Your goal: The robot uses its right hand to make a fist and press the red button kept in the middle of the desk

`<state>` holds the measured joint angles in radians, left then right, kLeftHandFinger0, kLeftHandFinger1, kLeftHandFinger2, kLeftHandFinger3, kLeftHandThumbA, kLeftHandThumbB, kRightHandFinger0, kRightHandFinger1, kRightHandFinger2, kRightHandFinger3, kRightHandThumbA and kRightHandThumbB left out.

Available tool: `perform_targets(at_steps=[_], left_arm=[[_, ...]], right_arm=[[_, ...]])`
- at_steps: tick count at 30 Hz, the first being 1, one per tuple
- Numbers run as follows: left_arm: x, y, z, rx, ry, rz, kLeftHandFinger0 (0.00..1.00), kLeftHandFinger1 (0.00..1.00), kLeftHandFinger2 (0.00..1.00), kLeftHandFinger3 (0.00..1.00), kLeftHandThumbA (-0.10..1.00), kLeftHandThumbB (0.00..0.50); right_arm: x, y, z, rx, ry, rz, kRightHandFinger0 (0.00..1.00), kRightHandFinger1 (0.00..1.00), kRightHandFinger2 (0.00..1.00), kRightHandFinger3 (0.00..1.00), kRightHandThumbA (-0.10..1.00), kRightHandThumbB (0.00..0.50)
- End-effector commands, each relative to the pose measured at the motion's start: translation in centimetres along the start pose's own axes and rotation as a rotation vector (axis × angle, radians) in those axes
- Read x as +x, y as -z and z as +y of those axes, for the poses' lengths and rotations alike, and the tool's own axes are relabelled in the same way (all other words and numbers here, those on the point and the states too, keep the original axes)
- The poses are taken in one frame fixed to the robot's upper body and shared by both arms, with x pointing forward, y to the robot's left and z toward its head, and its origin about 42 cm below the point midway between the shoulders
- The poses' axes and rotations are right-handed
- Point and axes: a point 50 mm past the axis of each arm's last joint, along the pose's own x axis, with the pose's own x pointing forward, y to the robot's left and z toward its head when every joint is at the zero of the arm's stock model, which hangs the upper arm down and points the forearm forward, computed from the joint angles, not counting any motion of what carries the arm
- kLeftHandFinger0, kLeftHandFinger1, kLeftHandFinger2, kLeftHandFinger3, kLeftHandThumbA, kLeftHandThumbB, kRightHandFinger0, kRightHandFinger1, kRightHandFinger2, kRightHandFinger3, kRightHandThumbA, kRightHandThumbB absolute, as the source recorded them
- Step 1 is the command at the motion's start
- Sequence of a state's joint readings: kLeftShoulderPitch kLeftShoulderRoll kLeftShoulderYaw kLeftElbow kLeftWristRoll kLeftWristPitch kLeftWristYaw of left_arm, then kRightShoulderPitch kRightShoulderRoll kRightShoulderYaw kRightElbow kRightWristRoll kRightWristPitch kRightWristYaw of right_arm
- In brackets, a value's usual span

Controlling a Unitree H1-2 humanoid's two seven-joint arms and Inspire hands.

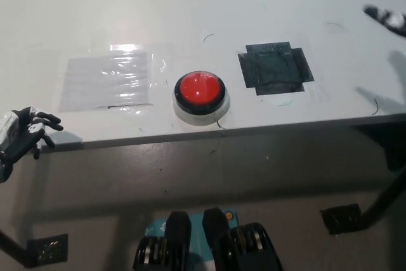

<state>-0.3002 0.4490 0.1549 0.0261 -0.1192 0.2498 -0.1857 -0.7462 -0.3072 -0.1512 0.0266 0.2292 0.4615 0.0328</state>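
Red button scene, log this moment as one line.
red button: unpressed, desk middle | left robot hand: open, desk edge | right robot hand: far right, blurred

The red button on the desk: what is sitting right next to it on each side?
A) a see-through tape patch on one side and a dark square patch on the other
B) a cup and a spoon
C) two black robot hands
A: the red button sits between a clear tape patch at picture left and a dark square patch at picture right.
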Motion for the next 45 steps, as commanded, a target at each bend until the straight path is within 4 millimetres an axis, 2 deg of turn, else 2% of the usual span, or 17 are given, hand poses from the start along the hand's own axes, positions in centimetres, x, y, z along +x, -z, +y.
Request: perform_targets(at_steps=[1, 2, 4, 6, 7, 8, 9, 11, 12, 15, 17, 19, 24, 29, 38, 43, 45], left_arm=[[0.5, -1.3, 0.5, 0.005, 0.011, -0.036, 0.19, 0.32, 0.47, 0.61, 0.47, 0.000], [0.6, -1.3, 0.5, 0.005, 0.012, -0.035, 0.20, 0.33, 0.47, 0.61, 0.47, 0.000], [0.6, -1.3, 0.5, 0.005, 0.013, -0.031, 0.20, 0.34, 0.47, 0.60, 0.48, 0.000], [0.8, -1.4, 0.3, 0.007, 0.017, -0.031, 0.18, 0.33, 0.47, 0.59, 0.48, 0.000], [0.8, -1.4, 0.3, 0.005, 0.015, -0.030, 0.18, 0.33, 0.47, 0.59, 0.48, 0.000], [0.8, -1.4, 0.3, 0.003, 0.019, -0.036, 0.19, 0.33, 0.47, 0.60, 0.48, 0.000], [0.8, -1.4, 0.3, 0.005, 0.018, -0.036, 0.19, 0.33, 0.47, 0.60, 0.48, 0.000], [0.8, -1.3, 0.0, 0.001, 0.017, -0.028, 0.19, 0.33, 0.47, 0.60, 0.49, 0.000], [0.8, -1.3, 0.1, 0.005, 0.017, -0.024, 0.20, 0.34, 0.47, 0.61, 0.48, 0.000], [1.0, -1.5, 0.1, 0.010, 0.016, -0.027, 0.19, 0.33, 0.47, 0.61, 0.47, 0.000], [1.2, -1.6, 0.0, 0.010, 0.023, -0.027, 0.20, 0.34, 0.48, 0.61, 0.47, 0.000], [1.2, -1.6, -0.1, 0.006, 0.024, -0.032, 0.19, 0.33, 0.47, 0.60, 0.49, 0.000], [1.3, -1.6, -0.1, 0.007, 0.024, -0.033, 0.19, 0.33, 0.46, 0.59, 0.50, 0.000], [1.3, -1.6, -0.2, 0.004, 0.020, -0.034, 0.18, 0.32, 0.44, 0.58, 0.51, 0.000], [1.9, -2.3, -0.5, 0.009, 0.028, -0.048, 0.18, 0.32, 0.46, 0.61, 0.49, 0.000], [2.1, -2.7, -0.5, 0.012, 0.033, -0.062, 0.18, 0.33, 0.48, 0.61, 0.48, 0.000], [2.1, -2.9, -0.4, 0.015, 0.032, -0.064, 0.19, 0.34, 0.48, 0.61, 0.49, 0.000]], right_arm=[[4.2, -4.1, 4.6, -0.006, -0.165, -0.102, 1.00, 1.00, 1.00, 1.00, 1.00, 0.349], [4.8, -4.1, 5.3, -0.001, -0.181, -0.107, 0.98, 1.00, 0.97, 1.00, 1.00, 0.361], [5.5, -5.0, 8.5, 0.031, -0.236, -0.124, 0.84, 0.95, 0.82, 0.83, 1.00, 0.366], [5.6, -5.4, 10.2, 0.026, -0.258, -0.135, 0.76, 0.85, 0.71, 0.68, 1.00, 0.376], [6.1, -5.5, 11.6, 0.027, -0.275, -0.141, 0.69, 0.73, 0.57, 0.53, 1.00, 0.385], [6.4, -5.7, 12.9, 0.037, -0.283, -0.149, 0.56, 0.57, 0.43, 0.35, 1.00, 0.375], [6.7, -5.8, 14.2, 0.052, -0.295, -0.145, 0.36, 0.32, 0.26, 0.20, 1.00, 0.384], [6.8, -5.5, 17.4, 0.090, -0.344, -0.129, 0.03, 0.02, 0.02, 0.02, 1.00, 0.382], [6.9, -5.4, 18.3, 0.088, -0.357, -0.125, 0.00, 0.00, 0.00, 0.00, 1.00, 0.377], [6.9, -5.4, 20.3, 0.098, -0.384, -0.113, 0.00, 0.01, 0.06, 0.04, 1.00, 0.348], [6.8, -5.4, 21.5, 0.073, -0.379, -0.108, 0.00, 0.09, 0.24, 0.21, 1.00, 0.321], [6.7, -5.3, 23.2, 0.088, -0.391, -0.099, 0.00, 0.00, 0.25, 0.28, 1.00, 0.299], [6.4, -4.6, 24.9, 0.125, -0.416, -0.074, 0.00, 0.01, 0.30, 0.37, 1.00, 0.277], [5.8, -2.6, 26.8, 0.174, -0.457, -0.050, 0.00, 0.00, 0.27, 0.36, 1.00, 0.245], [5.1, 2.0, 26.9, 0.207, -0.437, 0.016, 0.00, 0.00, 0.31, 0.40, 1.00, 0.207], [4.6, 5.8, 26.2, 0.226, -0.412, 0.074, 0.00, 0.00, 0.31, 0.39, 1.00, 0.216], [4.6, 6.1, 26.0, 0.227, -0.406, 0.083, 0.00, 0.00, 0.31, 0.39, 1.00, 0.217]])
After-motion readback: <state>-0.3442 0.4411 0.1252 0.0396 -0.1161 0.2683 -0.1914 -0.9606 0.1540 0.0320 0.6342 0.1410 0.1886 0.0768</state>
